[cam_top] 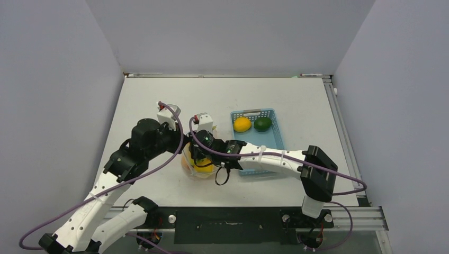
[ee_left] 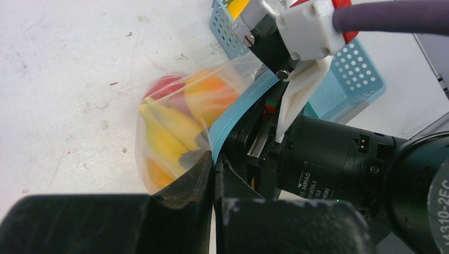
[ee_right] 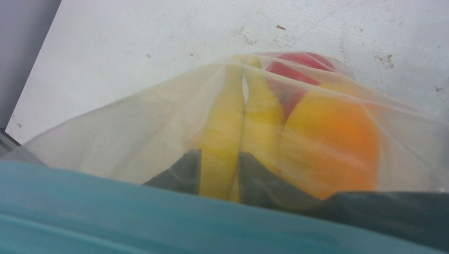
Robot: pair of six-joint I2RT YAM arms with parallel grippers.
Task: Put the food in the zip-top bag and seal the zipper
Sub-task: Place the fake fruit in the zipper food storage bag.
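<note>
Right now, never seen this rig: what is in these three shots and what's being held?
Two robot arms, the left arm and the right arm, are bolted at the near edge of a table, each ending in a two-finger gripper. The wide picture is from a fixed camera above and behind them; the other two are from cameras on the wrists. On the table: a light-blue basket holding a lemon and a lime, and a clear zip-top bag with bananas, a red apple and an orange fruit inside. The left gripper is pinched shut on the bag's teal zipper. The right gripper reaches past that strip into the bag, at the bananas; whether it is clamped I cannot tell.
</note>
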